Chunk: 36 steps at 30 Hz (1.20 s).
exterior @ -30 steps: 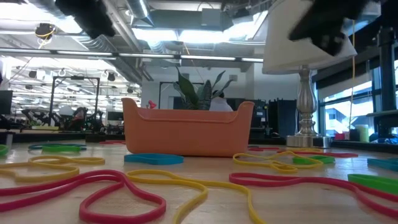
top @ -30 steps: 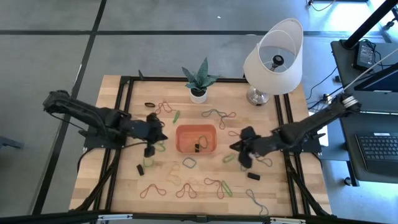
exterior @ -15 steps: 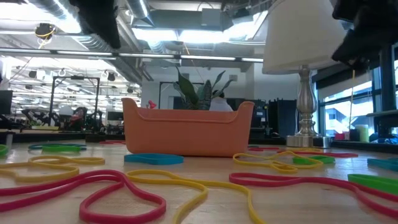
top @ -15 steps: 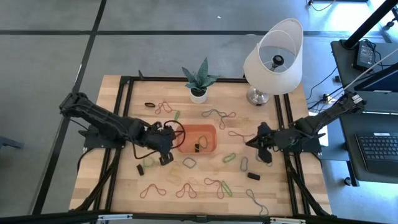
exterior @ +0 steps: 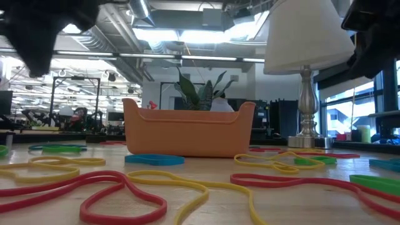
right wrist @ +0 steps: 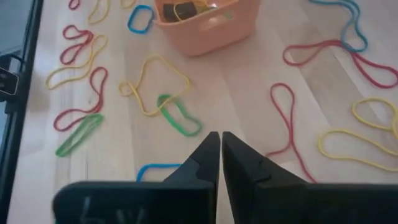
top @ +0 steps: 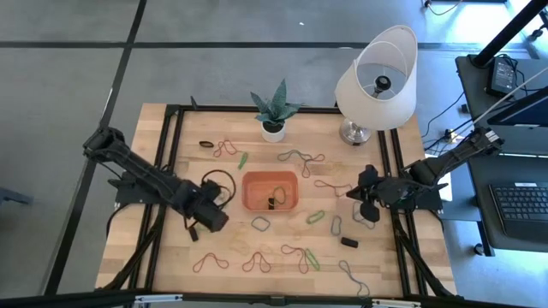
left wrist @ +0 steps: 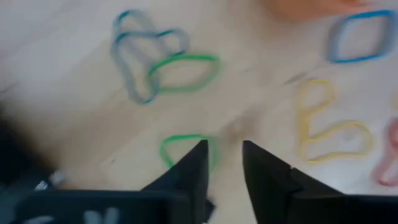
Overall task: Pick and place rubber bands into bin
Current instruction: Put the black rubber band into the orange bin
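The orange bin (top: 271, 190) stands mid-table with a few rubber bands (right wrist: 186, 7) inside. Many more rubber bands (top: 261, 224) lie flat on the wood around it. My left gripper (top: 212, 217) is near the bin's left near corner. It is open above bare wood, with a green band (left wrist: 183, 148) beside one finger and nothing between the fingers (left wrist: 224, 146). My right gripper (top: 360, 199) is to the right of the bin. It is shut (right wrist: 221, 135) and holds nothing, with a red band (right wrist: 289, 118) and a green band (right wrist: 177, 115) ahead of it.
A white plant pot (top: 273, 128) and a lamp (top: 377, 77) stand at the far side. Small black pieces (top: 348, 242) (top: 193, 232) lie among the bands. Black frame rails (top: 163, 171) run along the table's left and right sides.
My left gripper went right to the bin's left wall, then drew back toward the near-left. My right gripper moved away from the bin toward the table's right edge and has stopped there.
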{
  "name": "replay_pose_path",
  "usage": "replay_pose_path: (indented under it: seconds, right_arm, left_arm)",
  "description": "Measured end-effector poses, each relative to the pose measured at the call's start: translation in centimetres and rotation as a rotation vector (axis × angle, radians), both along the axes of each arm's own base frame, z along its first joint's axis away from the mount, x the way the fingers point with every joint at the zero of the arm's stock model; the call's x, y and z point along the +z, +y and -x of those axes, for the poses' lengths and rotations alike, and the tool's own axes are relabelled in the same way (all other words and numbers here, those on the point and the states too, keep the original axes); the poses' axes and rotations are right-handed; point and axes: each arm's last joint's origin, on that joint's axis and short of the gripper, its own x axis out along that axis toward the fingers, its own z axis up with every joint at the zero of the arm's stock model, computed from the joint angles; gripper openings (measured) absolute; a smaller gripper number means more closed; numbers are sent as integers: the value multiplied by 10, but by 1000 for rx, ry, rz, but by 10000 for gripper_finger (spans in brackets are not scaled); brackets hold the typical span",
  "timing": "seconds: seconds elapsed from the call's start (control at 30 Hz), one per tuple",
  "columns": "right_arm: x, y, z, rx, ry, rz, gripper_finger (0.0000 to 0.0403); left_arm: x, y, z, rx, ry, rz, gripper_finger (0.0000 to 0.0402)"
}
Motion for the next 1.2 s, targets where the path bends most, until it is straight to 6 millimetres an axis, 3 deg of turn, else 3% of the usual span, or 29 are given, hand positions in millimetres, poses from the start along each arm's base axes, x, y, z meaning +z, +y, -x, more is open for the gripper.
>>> replay_pose_path:
  seconds: [0.13,0.4,0.73,1.2]
  right_arm:
    - [-1,0,1,1,12,3,23]
    - [-1,0,1,1,14,-2,23]
    - [-1,0,0,-26,9,-33,23]
    - [0,0,0,-37,-1,-49,23]
  left_arm:
    - [-18,-4,11,77,43,5,132]
    - [-46,-9,25,162,102,87,129]
    - [-52,-25,33,438,126,223,128]
    - [-73,-37,29,495,178,179,128]
